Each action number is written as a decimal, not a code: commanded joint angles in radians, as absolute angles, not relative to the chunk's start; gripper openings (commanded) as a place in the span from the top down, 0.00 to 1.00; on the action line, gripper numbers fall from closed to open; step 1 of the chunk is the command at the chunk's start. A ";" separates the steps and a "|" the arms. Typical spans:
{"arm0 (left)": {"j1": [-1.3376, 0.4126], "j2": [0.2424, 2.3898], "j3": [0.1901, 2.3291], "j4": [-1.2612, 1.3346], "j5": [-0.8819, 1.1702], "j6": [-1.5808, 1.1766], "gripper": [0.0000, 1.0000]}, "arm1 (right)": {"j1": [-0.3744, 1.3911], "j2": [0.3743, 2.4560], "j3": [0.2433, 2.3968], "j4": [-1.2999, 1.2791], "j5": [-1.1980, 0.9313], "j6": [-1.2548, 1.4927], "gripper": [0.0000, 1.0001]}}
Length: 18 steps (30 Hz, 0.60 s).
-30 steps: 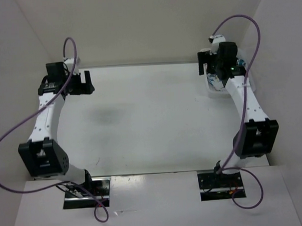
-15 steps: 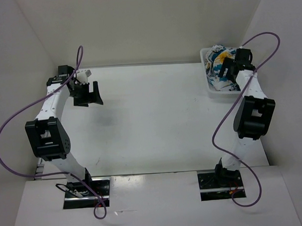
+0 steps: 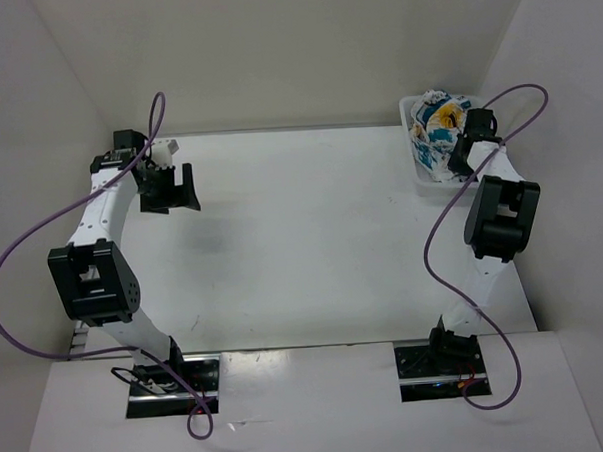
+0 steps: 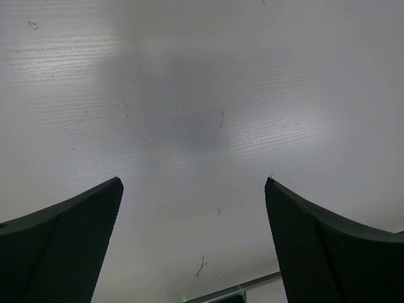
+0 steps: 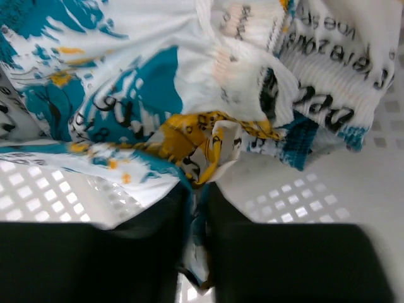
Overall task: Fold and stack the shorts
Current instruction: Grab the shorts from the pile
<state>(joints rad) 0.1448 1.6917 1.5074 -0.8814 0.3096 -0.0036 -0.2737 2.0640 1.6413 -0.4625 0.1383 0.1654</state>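
Observation:
The shorts (image 3: 437,123) lie crumpled in the white mesh basket (image 3: 432,183) at the table's back right; their white fabric carries a teal, yellow and black print. My right gripper (image 3: 456,139) reaches down into that basket. In the right wrist view its black fingers (image 5: 151,240) are pinched together on a fold of the shorts (image 5: 189,126), with cloth squeezed in the narrow gap (image 5: 199,189). My left gripper (image 3: 170,192) hangs over the bare table at the back left. Its fingers (image 4: 69,233) stand wide apart with nothing between them.
White walls close in the table on the left, back and right. The basket (image 5: 303,202) sits against the right wall. The table (image 4: 202,113) under the left gripper shows only faint scuffs. Purple cables loop off both arms.
The right gripper has dropped into the basket and shut on a fold of the shorts. The left arm sank and turned from its earlier pose, and is still moving slowly.

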 commanded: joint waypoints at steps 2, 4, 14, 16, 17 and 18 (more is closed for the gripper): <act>0.146 1.655 1.513 -0.885 0.272 0.000 0.00 | -0.279 2.074 1.743 -0.391 0.150 0.140 0.89; 0.146 1.644 1.513 -0.885 0.282 0.000 0.00 | -0.269 2.050 1.776 -0.382 0.160 0.109 1.00; 0.146 1.635 1.543 -0.844 0.296 0.000 0.00 | -0.046 1.797 1.943 -0.266 0.310 -0.021 1.00; 0.146 1.626 1.566 -0.833 0.307 0.000 0.00 | -0.028 1.741 1.995 -0.265 0.333 0.017 1.00; 0.146 1.617 1.577 -0.833 0.307 0.000 0.00 | -0.028 1.732 2.067 -0.265 0.342 0.035 1.00; 0.146 1.617 1.606 -0.833 0.307 0.000 0.00 | -0.014 1.723 2.109 -0.276 0.369 0.049 1.00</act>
